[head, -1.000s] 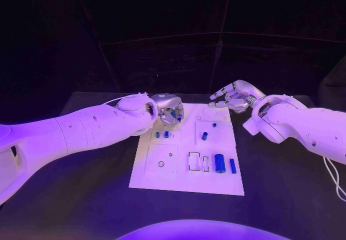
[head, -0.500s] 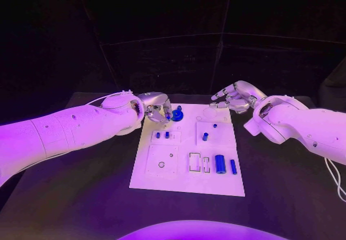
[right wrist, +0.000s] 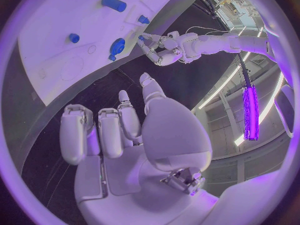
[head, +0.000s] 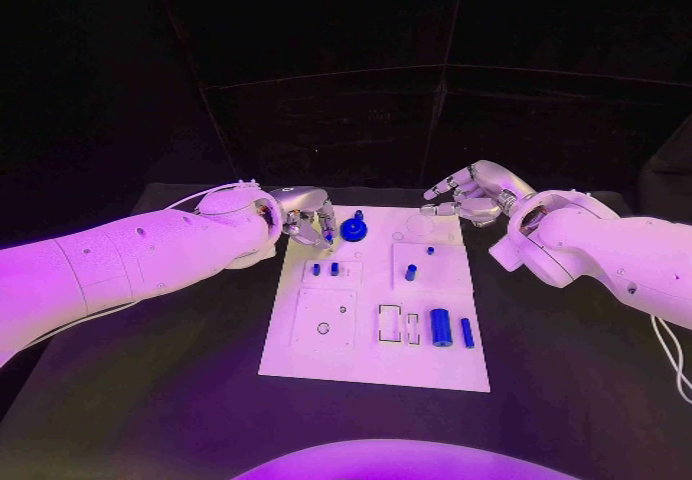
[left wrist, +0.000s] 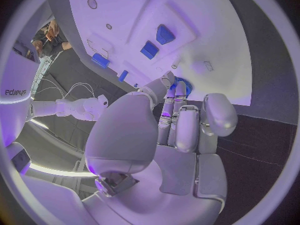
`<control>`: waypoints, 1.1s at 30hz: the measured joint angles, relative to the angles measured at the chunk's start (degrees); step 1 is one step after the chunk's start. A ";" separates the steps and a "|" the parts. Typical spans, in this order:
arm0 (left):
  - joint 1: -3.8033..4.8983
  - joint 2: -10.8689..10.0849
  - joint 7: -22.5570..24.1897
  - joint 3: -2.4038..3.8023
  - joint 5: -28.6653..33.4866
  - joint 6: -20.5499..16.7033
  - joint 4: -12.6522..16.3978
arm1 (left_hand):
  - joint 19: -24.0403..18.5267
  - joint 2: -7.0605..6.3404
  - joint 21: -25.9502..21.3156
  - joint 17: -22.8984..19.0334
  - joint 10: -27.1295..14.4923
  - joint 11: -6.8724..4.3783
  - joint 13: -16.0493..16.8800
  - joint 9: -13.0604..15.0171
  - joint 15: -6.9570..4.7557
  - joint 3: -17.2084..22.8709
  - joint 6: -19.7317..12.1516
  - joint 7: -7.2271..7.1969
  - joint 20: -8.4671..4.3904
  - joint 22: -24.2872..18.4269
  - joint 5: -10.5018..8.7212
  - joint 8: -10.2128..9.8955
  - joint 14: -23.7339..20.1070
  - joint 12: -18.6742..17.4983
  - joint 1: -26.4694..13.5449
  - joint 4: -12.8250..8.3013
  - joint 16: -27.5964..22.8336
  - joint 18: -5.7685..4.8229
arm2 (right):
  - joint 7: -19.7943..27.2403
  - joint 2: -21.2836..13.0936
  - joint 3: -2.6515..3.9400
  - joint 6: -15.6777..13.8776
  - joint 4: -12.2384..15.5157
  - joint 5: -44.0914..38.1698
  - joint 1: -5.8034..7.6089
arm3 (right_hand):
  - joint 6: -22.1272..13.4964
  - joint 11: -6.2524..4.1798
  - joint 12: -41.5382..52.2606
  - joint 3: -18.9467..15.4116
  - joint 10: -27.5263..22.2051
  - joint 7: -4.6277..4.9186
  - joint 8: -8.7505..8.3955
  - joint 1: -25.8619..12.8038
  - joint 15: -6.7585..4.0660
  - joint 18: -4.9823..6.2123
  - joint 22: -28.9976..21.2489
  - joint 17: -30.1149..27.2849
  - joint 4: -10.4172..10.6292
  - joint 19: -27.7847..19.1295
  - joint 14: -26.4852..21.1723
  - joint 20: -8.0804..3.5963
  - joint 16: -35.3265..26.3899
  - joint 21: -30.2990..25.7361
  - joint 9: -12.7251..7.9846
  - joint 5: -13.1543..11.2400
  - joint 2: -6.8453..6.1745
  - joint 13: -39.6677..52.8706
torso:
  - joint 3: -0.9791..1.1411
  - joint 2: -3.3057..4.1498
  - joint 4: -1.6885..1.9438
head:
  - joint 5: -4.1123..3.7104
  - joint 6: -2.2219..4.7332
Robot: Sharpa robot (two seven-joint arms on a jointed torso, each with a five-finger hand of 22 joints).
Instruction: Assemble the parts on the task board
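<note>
The white task board lies mid-table. A round blue part with a peg on top stands at the board's far left corner; it also shows past my fingertips and from the other wrist. My left hand hovers just left of it, fingertips closed on a small blue piece, and a small gap shows between the hand and the round part in the right wrist view. My right hand hangs over the table near the board's far right corner, fingers apart and holding nothing. Two small blue pegs stand in the board behind a square plate.
A thick blue cylinder and a slim blue bar lie on the board's near right, beside two rectangular slots. Two more small blue pieces sit mid-board. A small ring hole marks the near left plate.
My left hand has drawn back to the left from the board's far corner. The round blue part, earlier among its fingers, now stands free on the board. The right hand has barely moved.
</note>
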 measured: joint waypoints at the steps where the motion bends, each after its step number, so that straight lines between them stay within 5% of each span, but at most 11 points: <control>1: -0.01 0.09 -0.04 -0.01 0.10 0.08 -0.05 | 0.00 0.00 0.00 0.00 0.00 0.00 0.00 -0.01 0.00 0.00 0.00 0.00 0.00 0.00 0.00 0.00 0.00 0.00 0.00 0.00 0.00 0.00 | 0.00 0.00 0.00 0.00 0.00 0.00 0.00 | 0.00 0.00 0.00 0.00 0.00 0.00 0.00 0.00 0.00 0.01 0.00 0.00 0.00 0.00 0.00 0.00 0.00 0.00 0.00 0.00 0.00 0.00 | 0.00 0.01 -0.01 | 0.02 0.00; 33: -0.43 1.49 -1.00 -0.47 0.98 2.75 -1.74 | 0.00 -0.25 0.00 -0.10 0.18 -0.20 -0.09 -0.14 0.00 0.31 -0.01 -0.01 0.00 -0.02 0.00 -0.22 0.00 -0.23 -0.23 -0.01 0.00 0.05 | 0.01 0.08 0.00 0.01 0.02 0.00 -0.01 | 0.00 0.00 0.00 0.00 0.00 0.00 0.00 0.00 0.00 0.00 0.00 -0.01 -0.01 0.00 0.00 0.00 0.00 0.00 0.00 0.00 0.00 0.00 | 0.02 0.02 0.02 | -0.17 -0.19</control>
